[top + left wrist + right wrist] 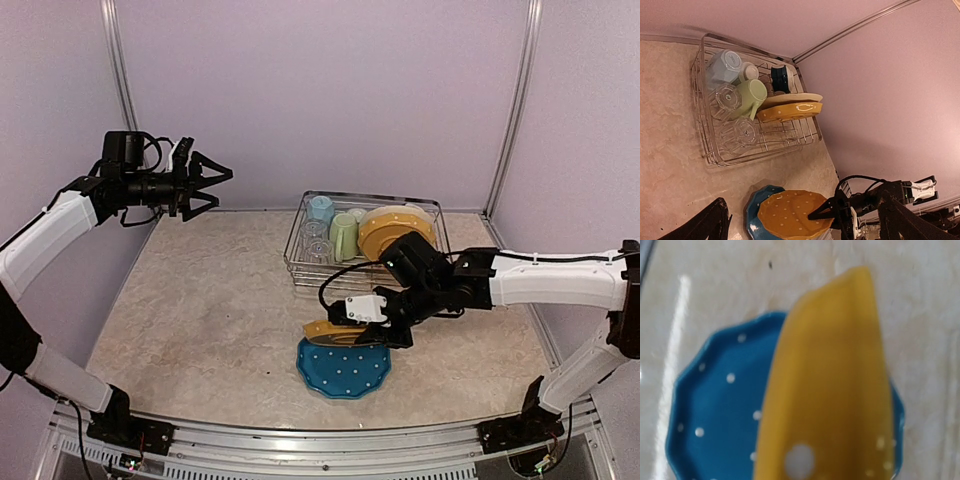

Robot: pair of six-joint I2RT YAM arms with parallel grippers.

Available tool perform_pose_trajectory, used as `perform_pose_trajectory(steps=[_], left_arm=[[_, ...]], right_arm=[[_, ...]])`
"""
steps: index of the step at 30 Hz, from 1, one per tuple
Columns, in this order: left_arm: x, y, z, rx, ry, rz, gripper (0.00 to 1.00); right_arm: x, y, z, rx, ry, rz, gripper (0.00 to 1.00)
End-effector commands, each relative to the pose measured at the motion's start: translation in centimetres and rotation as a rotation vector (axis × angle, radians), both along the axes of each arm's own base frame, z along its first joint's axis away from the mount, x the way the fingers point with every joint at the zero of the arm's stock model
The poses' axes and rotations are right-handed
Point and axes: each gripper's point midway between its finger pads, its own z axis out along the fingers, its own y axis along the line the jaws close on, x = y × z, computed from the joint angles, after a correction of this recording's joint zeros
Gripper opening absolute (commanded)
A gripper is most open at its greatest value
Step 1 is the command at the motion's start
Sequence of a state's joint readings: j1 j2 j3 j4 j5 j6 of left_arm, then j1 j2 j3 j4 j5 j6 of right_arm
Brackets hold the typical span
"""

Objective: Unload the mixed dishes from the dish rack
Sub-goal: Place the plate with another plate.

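Observation:
My right gripper [362, 333] is shut on a dotted yellow-orange plate [340, 332] and holds it steeply tilted just above the blue dotted plate [345, 372] lying on the table. In the right wrist view the yellow plate [830, 390] fills the middle over the blue plate [720, 415]. The wire dish rack [300, 232] behind holds a light blue mug [321, 208], a pale green mug [343, 236], clear glasses [318, 250], another yellow plate [397, 228] and a dark bowl [781, 79]. My left gripper [215, 186] is open and empty, high at the far left.
Lilac walls with metal corner posts [517, 100] close in the table. The rack stands at the back right, against the wall. The right arm's black cable [335, 275] loops between the rack and the plates.

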State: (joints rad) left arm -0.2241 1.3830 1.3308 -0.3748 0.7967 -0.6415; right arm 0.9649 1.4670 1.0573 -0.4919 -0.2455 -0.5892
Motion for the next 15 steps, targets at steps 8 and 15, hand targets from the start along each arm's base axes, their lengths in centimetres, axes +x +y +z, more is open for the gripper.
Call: perform_pose_trajectory(steps=[8, 15], left_arm=[[0.3, -0.1, -0.5, 0.029, -0.011, 0.009, 0.99], [0.3, 0.0, -0.6, 0.037, -0.013, 0.013, 0.99]], right_arm=[[1.9, 2.5, 0.4, 0.065, -0.248, -0.097, 0.00], [0.8, 2.0, -1.7, 0.009, -0.237, -0.084, 0.04]])
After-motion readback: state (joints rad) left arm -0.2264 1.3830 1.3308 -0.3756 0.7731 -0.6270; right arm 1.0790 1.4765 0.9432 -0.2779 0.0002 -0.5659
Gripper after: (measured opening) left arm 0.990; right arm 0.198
